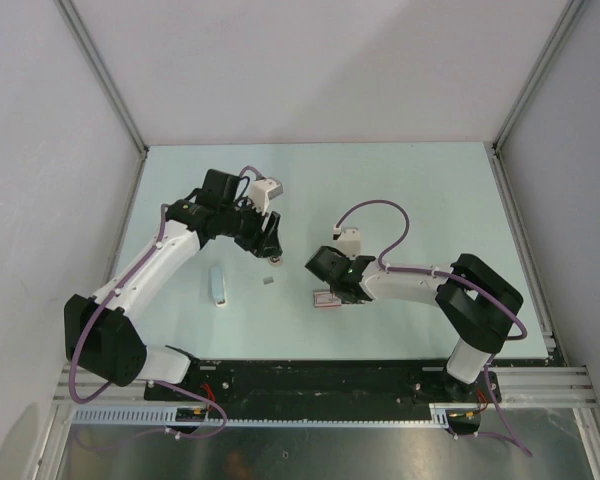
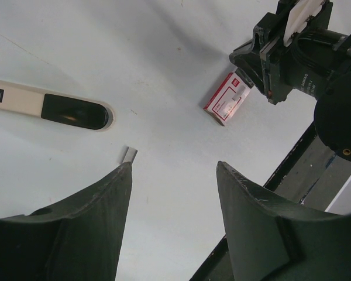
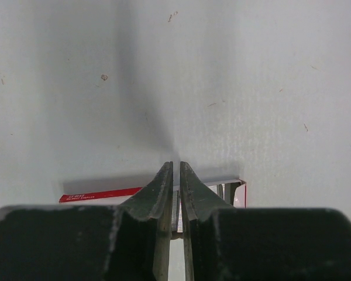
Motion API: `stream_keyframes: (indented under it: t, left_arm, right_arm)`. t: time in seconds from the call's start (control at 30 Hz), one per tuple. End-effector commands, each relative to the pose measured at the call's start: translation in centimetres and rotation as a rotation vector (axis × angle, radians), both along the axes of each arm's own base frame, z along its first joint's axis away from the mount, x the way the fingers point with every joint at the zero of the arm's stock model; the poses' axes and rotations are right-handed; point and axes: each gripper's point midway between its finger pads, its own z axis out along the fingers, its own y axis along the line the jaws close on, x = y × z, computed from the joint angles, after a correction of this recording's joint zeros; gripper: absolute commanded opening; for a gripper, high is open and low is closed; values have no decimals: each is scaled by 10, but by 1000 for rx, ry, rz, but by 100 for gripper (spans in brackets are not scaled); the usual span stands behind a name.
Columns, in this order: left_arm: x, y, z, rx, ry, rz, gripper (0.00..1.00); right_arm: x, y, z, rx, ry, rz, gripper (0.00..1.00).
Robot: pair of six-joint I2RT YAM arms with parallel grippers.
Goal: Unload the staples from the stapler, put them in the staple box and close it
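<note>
The stapler (image 1: 218, 285) lies flat on the table, left of centre; in the left wrist view (image 2: 47, 105) it is a cream oblong bar with a black end. A short silvery staple strip (image 1: 268, 281) lies loose beside it and also shows in the left wrist view (image 2: 129, 154). My left gripper (image 1: 268, 248) is open and empty above that strip (image 2: 174, 170). My right gripper (image 1: 325, 285) hangs over a red and white staple box (image 1: 327, 298). Its jaws (image 3: 176, 164) are shut and empty.
The staple box (image 3: 231, 190) is open at its right end; it also shows in the left wrist view (image 2: 227, 98), under the right gripper (image 2: 269, 64). The black rail of the arm bases (image 1: 330, 380) runs along the near edge. White walls enclose the table.
</note>
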Motion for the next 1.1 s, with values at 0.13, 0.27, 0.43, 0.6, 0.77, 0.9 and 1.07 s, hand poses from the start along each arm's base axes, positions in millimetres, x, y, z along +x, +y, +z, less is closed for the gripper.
stream_keyframes:
  t: [0.13,0.27,0.43,0.6,0.77,0.9,1.07]
  left_arm:
    - [-3,-2,12,-14,-67,-52,64]
    - [-3,-2,12,-15,-68,-53,64]
    - [-3,-2,11,-13,-65,-53,64]
    - [-2,-2,10,-11,-64,-52,64]
    - [-2,-3,11,-13,-64,-53,63]
    - [-3,-3,11,-13,-65,-53,63]
    - [-3,-2,12,-14,-67,-52,63]
  right_arm:
    - [-1,3,-3,6,-6,-13,13]
    - [-3,5,-3,11,-7,-6,13]
    - [-7,8,-1,18,-5,0,12]
    - [-11,10,-1,16,-5,3,12]
    - [-14,10,1,21,-7,4,12]
    - [-10,10,7,30,-25,0,14]
    - [0,7,17,54,-47,-10,17]
